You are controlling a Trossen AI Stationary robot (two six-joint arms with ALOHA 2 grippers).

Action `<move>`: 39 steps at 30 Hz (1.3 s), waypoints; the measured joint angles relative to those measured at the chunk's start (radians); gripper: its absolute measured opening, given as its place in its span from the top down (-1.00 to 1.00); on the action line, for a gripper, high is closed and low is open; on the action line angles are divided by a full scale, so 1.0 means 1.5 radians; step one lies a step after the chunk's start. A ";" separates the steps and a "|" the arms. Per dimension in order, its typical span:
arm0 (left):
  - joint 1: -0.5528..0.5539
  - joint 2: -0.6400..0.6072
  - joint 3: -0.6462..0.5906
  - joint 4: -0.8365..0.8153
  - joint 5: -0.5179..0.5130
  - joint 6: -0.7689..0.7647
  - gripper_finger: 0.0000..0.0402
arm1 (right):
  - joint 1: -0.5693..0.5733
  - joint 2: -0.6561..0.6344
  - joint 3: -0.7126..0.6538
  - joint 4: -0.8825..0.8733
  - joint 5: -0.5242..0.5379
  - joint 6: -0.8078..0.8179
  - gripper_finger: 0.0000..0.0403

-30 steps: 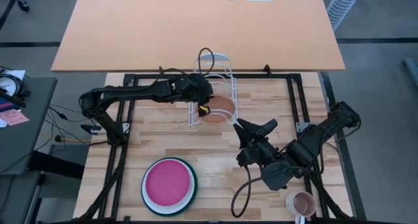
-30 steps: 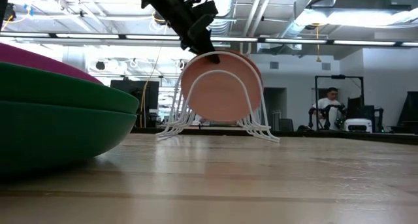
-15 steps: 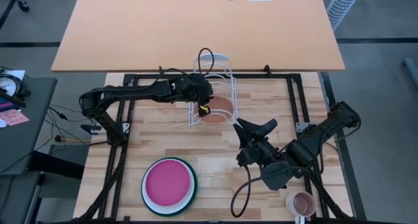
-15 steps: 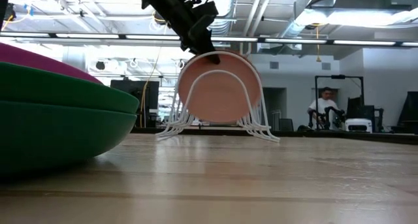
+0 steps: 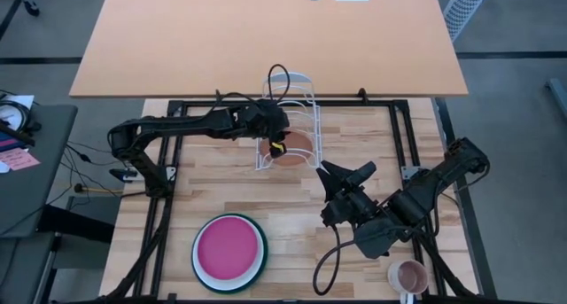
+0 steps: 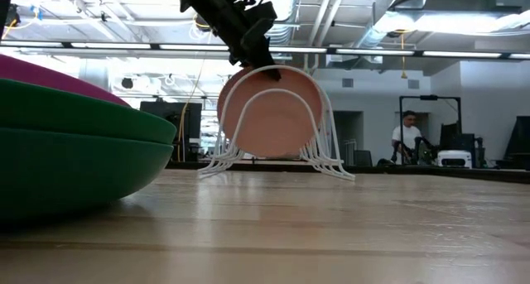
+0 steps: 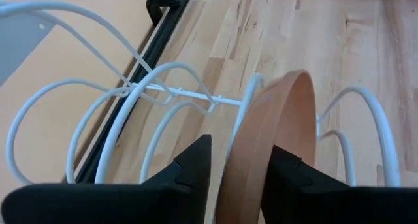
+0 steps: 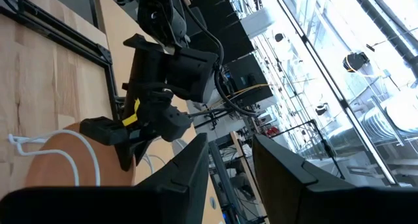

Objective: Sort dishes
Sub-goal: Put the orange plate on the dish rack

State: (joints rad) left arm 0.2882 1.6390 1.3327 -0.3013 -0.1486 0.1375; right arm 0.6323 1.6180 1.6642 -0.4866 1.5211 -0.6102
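- Terracotta plate point(image 7: 271, 152) stands on edge in the white wire rack point(image 5: 288, 122) at the far middle of the tabletop point(image 5: 292, 206), faces pointing front and back.
- Your left pincer point(image 7: 238, 162) straddles its rim, fingers slightly parted, seemingly no longer clamping.
- Open wider and lift straight up, so neither finger tips the plate.
- Your right pincer point(image 5: 341, 173) waits, parted, near the rack; the stacked plates point(image 5: 229, 251) sit near left.

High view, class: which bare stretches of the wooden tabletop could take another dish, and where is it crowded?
Free: the wood between the wire rack and the stacked plates, and the strip beside the left arm. Crowded: the rack, where the left pincer straddles the terracotta plate, and the corner around the right pincer and mug.
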 joint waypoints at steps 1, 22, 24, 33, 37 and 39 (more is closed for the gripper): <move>-0.001 0.000 0.000 0.007 0.002 0.000 0.51 | 0.000 0.000 0.000 0.000 0.000 0.000 0.39; -0.009 0.000 0.000 0.018 0.008 0.013 0.50 | 0.000 0.000 0.000 0.000 0.000 0.000 0.39; -0.009 -0.003 0.000 0.016 0.008 0.013 0.50 | 0.000 0.000 0.000 0.000 0.000 0.000 0.39; -0.013 -0.028 0.012 -0.004 0.003 0.015 0.50 | 0.000 0.000 0.000 0.000 0.000 0.000 0.39; -0.020 -0.057 0.014 -0.004 0.000 0.014 0.50 | 0.000 0.000 0.000 -0.002 0.000 0.000 0.39; -0.025 -0.074 0.015 -0.004 -0.001 0.014 0.50 | 0.000 0.000 0.000 -0.002 0.000 0.000 0.39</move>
State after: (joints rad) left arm 0.2503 1.5284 1.3548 -0.3074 -0.1497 0.1589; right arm 0.6327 1.6180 1.6642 -0.4899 1.5208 -0.6102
